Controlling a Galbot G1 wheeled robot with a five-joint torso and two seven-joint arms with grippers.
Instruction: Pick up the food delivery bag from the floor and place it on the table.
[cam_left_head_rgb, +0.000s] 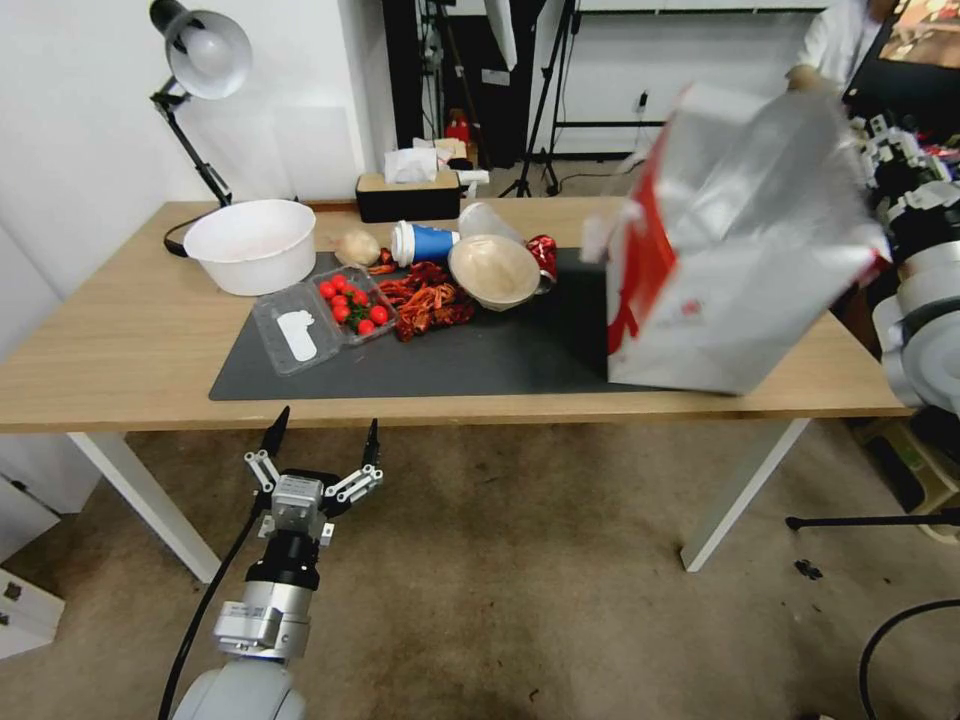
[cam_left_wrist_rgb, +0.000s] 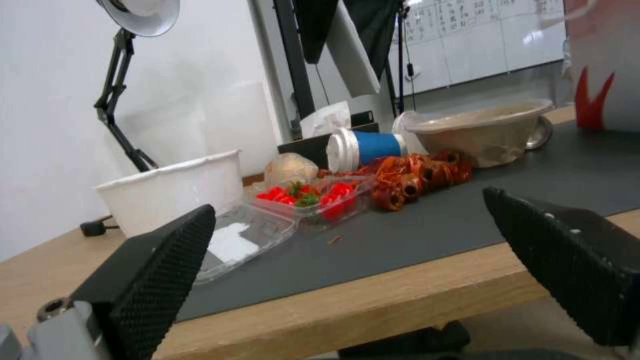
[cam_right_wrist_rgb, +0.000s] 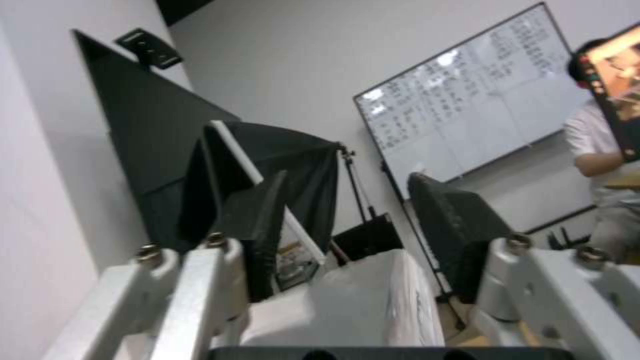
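Observation:
The food delivery bag (cam_left_head_rgb: 740, 250), white with a red side and silver foil, stands tilted on the right end of the table (cam_left_head_rgb: 100, 360), its base partly on the dark mat (cam_left_head_rgb: 480, 360). Its red-and-white side (cam_left_wrist_rgb: 603, 65) also shows in the left wrist view. My right gripper (cam_left_head_rgb: 872, 150) is at the bag's upper right corner. In the right wrist view that gripper (cam_right_wrist_rgb: 347, 200) has its fingers partway open, with nothing gripped between them. My left gripper (cam_left_head_rgb: 323, 425) hangs open and empty just below the table's front edge, over the carpeted floor (cam_left_head_rgb: 500, 560).
On the mat's left half lie a clear tomato box (cam_left_head_rgb: 350, 305), red crayfish (cam_left_head_rgb: 425, 300), a blue cup (cam_left_head_rgb: 425, 243) and a paper bowl (cam_left_head_rgb: 493, 268). A white tub (cam_left_head_rgb: 252, 243), a desk lamp (cam_left_head_rgb: 200, 60) and a tissue box (cam_left_head_rgb: 408, 190) stand behind. A person (cam_left_head_rgb: 840, 40) stands at the far right.

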